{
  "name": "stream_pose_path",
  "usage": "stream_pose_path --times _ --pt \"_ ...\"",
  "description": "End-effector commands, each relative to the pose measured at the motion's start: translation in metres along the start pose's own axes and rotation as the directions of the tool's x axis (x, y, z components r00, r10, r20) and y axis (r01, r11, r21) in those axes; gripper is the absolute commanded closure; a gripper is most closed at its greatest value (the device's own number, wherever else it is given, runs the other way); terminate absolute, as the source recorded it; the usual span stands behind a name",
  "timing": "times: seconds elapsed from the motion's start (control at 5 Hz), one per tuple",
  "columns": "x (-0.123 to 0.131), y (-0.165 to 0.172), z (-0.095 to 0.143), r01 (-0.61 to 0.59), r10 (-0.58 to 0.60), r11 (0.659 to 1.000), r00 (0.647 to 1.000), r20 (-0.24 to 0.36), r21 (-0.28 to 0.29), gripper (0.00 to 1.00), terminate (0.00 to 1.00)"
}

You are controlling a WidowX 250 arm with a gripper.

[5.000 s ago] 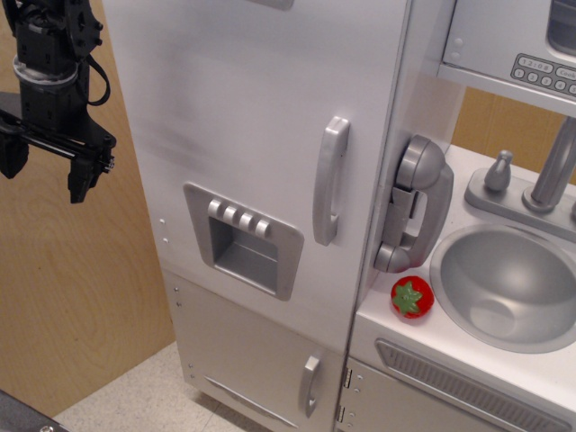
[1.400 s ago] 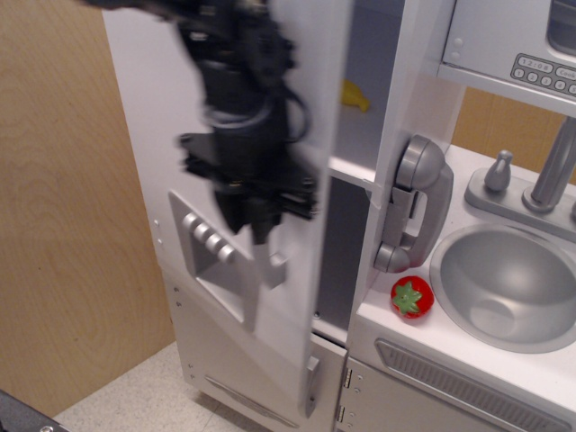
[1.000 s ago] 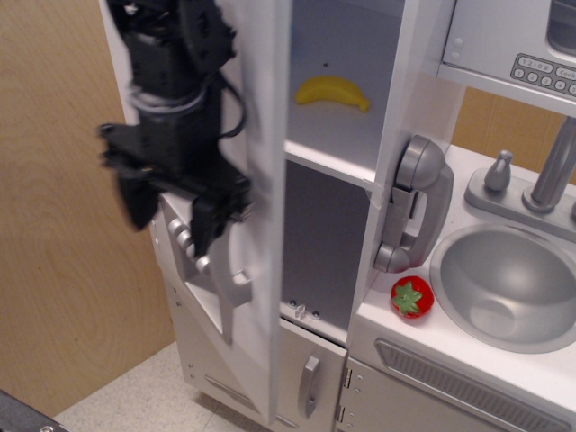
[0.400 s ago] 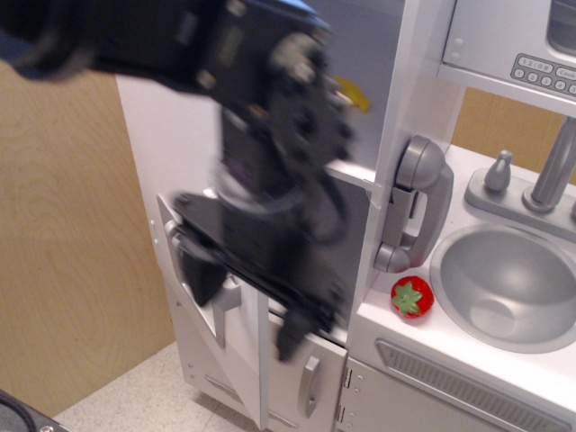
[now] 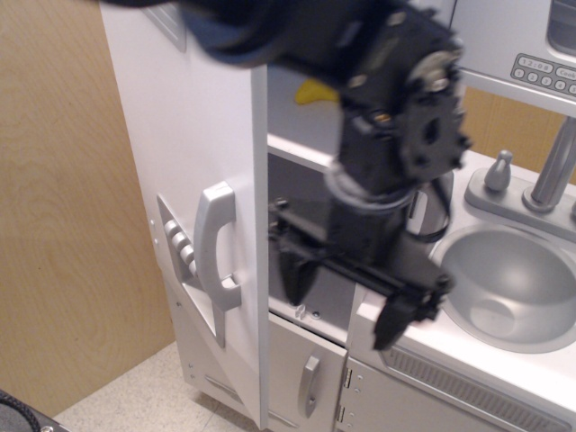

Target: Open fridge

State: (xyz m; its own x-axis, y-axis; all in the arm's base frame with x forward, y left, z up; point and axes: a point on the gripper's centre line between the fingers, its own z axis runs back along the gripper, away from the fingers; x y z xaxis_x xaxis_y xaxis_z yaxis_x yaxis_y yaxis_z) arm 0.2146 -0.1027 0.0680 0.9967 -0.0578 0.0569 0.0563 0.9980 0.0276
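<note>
The white toy fridge's large door (image 5: 193, 162) stands swung partly open to the left, with its silver handle (image 5: 216, 243) and grey dispenser panel (image 5: 180, 247) facing left. Inside I see a white shelf (image 5: 297, 153) with a yellow banana (image 5: 315, 90) on it. My black gripper (image 5: 346, 292) hangs in front of the open fridge and the counter edge, blurred by motion. Its two fingers (image 5: 292, 270) are spread apart and hold nothing. It is clear of the door and handle.
The smaller lower door (image 5: 301, 382) with a short silver handle is closed. A grey sink (image 5: 517, 279) and faucet (image 5: 549, 171) lie at the right. The microwave keypad (image 5: 544, 72) is at the top right. A wooden wall (image 5: 63, 225) is at the left.
The fridge door went from closed to partly open. My gripper has let go of the door and moved right, in front of the fridge opening and the counter, hiding the toy phone and strawberry.
</note>
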Motion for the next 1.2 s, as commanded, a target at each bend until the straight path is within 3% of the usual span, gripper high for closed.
stream_pose_path --times 0.0,0.2,0.4,0.6,1.0 --pt "0.05 0.014 0.033 -0.104 0.107 0.994 0.991 0.079 -0.039 0.0 0.0" --pt "0.054 0.03 0.031 -0.082 0.082 0.997 0.994 0.078 -0.003 0.0 0.0" --pt "0.042 0.045 0.034 -0.002 0.001 1.0 0.999 0.034 0.015 0.0 0.0" --pt "0.023 0.055 0.035 0.031 -0.03 0.999 0.999 -0.023 0.024 0.0 0.0" --pt "-0.022 0.075 0.038 0.075 -0.073 0.997 0.995 -0.061 0.029 0.0 0.0"
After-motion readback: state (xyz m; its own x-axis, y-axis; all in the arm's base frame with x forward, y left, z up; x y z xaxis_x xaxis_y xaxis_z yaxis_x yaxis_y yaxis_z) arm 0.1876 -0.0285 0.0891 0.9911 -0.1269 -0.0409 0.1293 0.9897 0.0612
